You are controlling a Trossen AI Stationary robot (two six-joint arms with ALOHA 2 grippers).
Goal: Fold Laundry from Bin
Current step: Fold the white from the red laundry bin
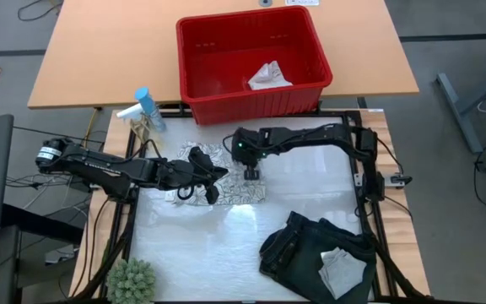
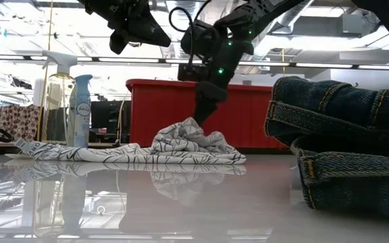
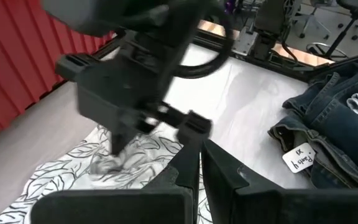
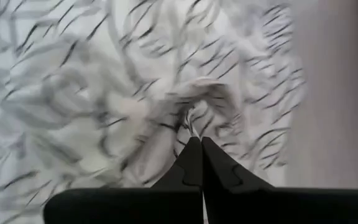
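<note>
While the left gripper (image 1: 212, 174) hangs shut and empty above the leaf-patterned cloth (image 2: 134, 152), the right gripper (image 2: 201, 115), just to its right, has pinched closed on a raised fold directly beneath its tips. Such a thin pinch could slip free on lifting, or drag the whole cloth sideways, bunching it.

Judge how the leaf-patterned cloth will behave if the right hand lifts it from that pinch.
Probably floppy: the leaf-patterned cloth already bunches into soft folds where the right hand pinches it. Likely light, since it lies thin and flat elsewhere. It would probably drape and trail across the glossy table, not rise as one sheet.
</note>
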